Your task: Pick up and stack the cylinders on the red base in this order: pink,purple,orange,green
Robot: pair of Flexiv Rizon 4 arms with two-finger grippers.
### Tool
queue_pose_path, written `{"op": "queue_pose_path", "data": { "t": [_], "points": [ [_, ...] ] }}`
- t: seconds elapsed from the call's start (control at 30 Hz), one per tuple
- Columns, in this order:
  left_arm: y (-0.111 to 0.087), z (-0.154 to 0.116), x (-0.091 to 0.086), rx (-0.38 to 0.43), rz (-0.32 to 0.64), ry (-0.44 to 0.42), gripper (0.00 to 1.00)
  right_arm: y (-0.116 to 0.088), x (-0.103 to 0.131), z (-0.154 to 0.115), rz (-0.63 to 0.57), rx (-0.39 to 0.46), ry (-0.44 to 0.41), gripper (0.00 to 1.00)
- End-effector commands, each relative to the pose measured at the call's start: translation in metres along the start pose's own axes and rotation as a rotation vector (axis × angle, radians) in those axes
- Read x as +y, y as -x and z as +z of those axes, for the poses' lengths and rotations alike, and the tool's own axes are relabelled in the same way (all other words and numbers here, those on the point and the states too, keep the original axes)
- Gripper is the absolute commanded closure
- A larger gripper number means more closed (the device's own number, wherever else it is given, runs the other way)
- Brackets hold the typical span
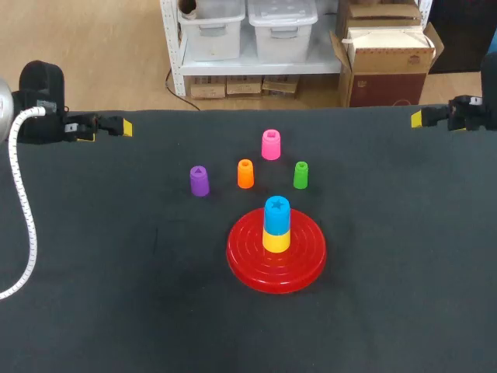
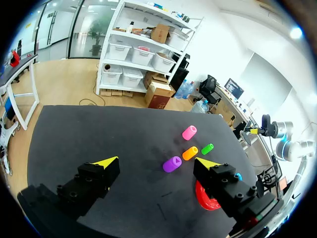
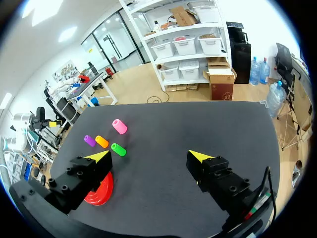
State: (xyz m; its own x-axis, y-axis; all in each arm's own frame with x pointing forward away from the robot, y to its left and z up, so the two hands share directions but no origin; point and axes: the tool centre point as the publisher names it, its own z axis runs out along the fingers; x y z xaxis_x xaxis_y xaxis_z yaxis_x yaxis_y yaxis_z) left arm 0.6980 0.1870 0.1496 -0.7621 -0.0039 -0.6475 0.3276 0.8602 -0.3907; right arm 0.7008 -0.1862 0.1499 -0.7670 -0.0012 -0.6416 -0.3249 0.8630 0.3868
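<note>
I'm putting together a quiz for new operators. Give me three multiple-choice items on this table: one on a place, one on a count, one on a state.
1. What sits on the yellow cylinder on the red base?
A. a blue cylinder
B. a black cylinder
C. nothing

2. How many cylinders stand loose on the table, off the base?
A. two
B. four
C. six

3. How are the left hand and right hand?
A. both open, holding nothing
B. left shut on a cylinder
C. both shut on the base

Answers:
1. A: the head view shows blue stacked on yellow.
2. B: pink, purple, orange and green stand behind the base.
3. A: each wrist view shows the yellow tips wide apart with nothing between them.
</note>
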Motion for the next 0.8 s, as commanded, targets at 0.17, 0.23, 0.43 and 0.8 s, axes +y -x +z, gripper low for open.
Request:
{"op": "queue_pose_path", "data": {
  "t": [0.17, 0.23, 0.43, 0.8],
  "points": [
    [0.001, 0.001, -0.001, 0.006, -0.001, 0.008, 0.00, 0.000, 0.001, 0.000, 0.001, -0.001, -0.005, 0.00],
    [0.001, 0.001, -0.001, 0.006, -0.001, 0.008, 0.00, 0.000, 0.001, 0.000, 0.001, -0.001, -0.005, 0.00],
    [0.001, 0.001, -0.001, 0.006, -0.001, 0.008, 0.00, 0.000, 0.001, 0.000, 0.001, -0.001, -0.005, 0.00],
    [-0.005, 0.000, -0.026, -0.074, 0.532, -0.330, 0.00, 0.000, 0.001, 0.000, 0.001, -0.001, -0.005, 0.00]
  ]
}}
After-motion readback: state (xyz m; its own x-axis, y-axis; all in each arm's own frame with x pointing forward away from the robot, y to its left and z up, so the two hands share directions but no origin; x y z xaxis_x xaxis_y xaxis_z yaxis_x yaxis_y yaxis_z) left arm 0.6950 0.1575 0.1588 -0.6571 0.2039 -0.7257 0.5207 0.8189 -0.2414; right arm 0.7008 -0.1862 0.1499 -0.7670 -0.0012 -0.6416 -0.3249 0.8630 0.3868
